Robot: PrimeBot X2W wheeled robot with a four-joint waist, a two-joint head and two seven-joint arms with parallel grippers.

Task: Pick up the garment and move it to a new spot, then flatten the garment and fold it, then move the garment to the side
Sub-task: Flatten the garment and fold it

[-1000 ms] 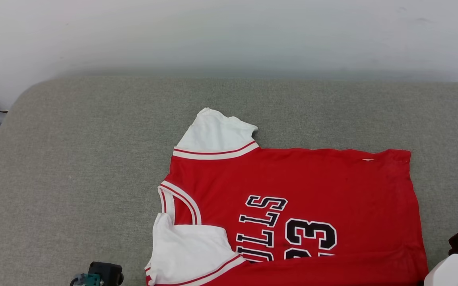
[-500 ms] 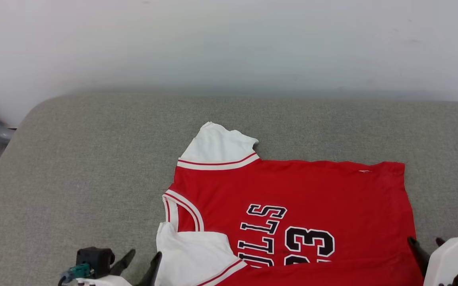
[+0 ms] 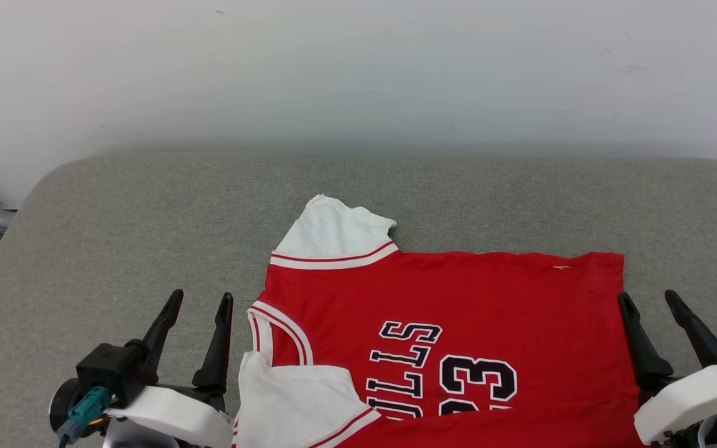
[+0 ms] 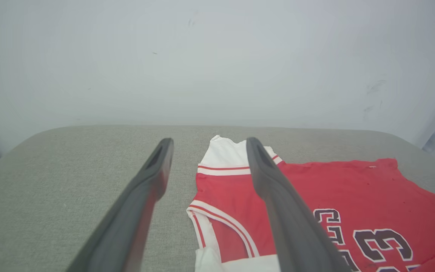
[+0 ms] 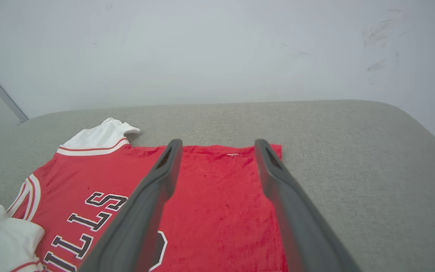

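Dark long fingers of the left gripper (image 3: 202,294) stand spread and empty, just beside the neckline of the red jersey T-shirt (image 3: 489,311) with white short sleeves and black, white-outlined lettering. The right gripper (image 3: 646,294) is likewise parted, holding nothing, at the shirt's hem edge. The shirt lies flat on a grey woven cushion (image 3: 116,218), its near edge perhaps folded over. One white sleeve (image 3: 333,233) points toward the pale wall (image 3: 358,62).

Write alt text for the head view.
A red jersey-style T-shirt with white sleeves lies sideways on a grey padded surface, collar toward the robot's left, near edge folded over part of its lettering. The left gripper and right gripper stand open at its two ends, holding nothing.
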